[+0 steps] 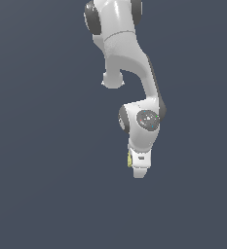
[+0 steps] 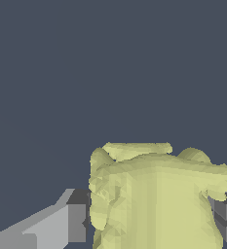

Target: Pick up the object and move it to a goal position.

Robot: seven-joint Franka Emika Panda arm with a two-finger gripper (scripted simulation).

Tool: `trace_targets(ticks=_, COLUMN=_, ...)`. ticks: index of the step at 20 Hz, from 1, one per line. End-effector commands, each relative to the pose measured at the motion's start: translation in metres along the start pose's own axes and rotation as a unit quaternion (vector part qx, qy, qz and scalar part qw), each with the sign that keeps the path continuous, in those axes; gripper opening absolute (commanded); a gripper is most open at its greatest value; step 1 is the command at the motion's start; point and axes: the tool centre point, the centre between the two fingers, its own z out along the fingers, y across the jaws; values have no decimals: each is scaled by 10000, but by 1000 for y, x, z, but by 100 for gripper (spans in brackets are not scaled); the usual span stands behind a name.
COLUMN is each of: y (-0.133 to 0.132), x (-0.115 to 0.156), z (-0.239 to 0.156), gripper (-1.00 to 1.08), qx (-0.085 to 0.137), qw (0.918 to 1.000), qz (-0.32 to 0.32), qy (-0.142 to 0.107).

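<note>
In the wrist view the object [image 2: 156, 197], a pale yellow-green lumpy block, fills the space between my two grey fingers [image 2: 73, 221], which press on its two sides. My gripper [image 2: 154, 223] is shut on it. In the exterior view only a thin yellow-green sliver of the object [image 1: 129, 159] peeks out beside the white hand, and my gripper [image 1: 139, 171] points downward at the end of the white arm, with the fingertips mostly hidden by the hand. No goal marker shows in either view.
A plain dark blue-grey background surrounds the arm [image 1: 129, 58] in both views. No other objects, containers or edges show.
</note>
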Motion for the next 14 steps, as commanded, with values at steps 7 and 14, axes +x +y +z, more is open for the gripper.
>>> trace_targets(ticks=7, y=-2, x=-6, z=0, gripper=-100, qx=0, qw=10000, qz=1, qy=-1)
trace_targets(ticks=14, y=-14, x=-33, z=-1, gripper=-100, qx=1, qw=10000, qz=3, qy=-2)
